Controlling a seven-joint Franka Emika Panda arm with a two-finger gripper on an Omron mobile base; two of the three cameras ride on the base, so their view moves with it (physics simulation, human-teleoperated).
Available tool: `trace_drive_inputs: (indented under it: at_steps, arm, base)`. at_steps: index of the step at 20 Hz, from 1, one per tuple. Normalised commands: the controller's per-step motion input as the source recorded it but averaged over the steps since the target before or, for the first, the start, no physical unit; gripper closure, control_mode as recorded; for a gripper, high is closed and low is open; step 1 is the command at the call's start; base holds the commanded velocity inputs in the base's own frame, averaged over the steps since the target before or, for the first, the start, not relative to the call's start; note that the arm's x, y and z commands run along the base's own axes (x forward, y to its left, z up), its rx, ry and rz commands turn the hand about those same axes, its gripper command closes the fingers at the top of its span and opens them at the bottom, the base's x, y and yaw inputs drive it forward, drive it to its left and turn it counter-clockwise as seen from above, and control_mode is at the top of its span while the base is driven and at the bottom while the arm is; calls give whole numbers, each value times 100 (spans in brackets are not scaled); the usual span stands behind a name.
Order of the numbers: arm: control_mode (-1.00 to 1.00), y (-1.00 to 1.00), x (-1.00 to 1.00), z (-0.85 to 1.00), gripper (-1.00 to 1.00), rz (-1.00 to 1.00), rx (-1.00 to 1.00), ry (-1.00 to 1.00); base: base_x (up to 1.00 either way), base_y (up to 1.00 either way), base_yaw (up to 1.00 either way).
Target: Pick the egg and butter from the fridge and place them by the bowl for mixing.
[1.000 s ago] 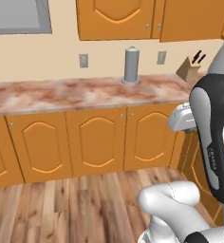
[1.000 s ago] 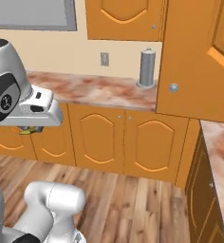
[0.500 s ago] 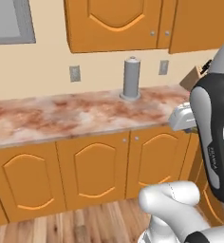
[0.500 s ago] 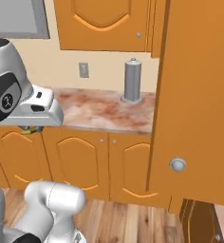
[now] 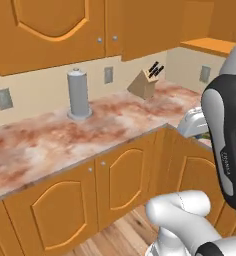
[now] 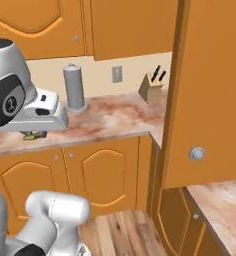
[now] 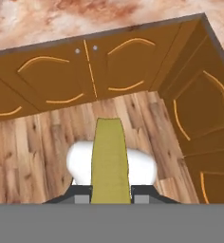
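In the hand view the butter [image 7: 110,161], a yellow stick, juts forward from between my gripper's [image 7: 111,195] dark fingertips. The gripper is shut on it, hanging over the wooden floor in front of the corner cabinets. From the right base view the gripper [image 6: 34,133] sits under the white hand, with a sliver of yellow at its tips, level with the counter's front edge. The white hand [image 5: 194,123] appears at the right of the left base view, near the counter corner. The egg, the fridge and the bowl are out of view.
A marbled L-shaped counter [image 5: 65,137] runs over orange cabinets. On it stand a grey cylinder [image 5: 79,95] [image 6: 74,87] and a knife block [image 5: 147,82] [image 6: 152,85]. An open orange cabinet door [image 6: 210,95] hangs close at the right.
The whole picture has shifted: the base has driven and turned, bringing the counter corner and knife block closer. My gripper stays shut on the butter.
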Motion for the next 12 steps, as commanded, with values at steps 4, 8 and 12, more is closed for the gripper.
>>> trace_drive_inputs:
  at_steps: [4,8,12]
  arm:
    - [100,0,0,0,100,0,0,0]
    - [100,0,0,0,100,0,0,0]
    - [100,0,0,0,100,0,0,0]
  base:
    - [0,-2,-85]
    - [0,0,-90]
    - [0,0,-89]
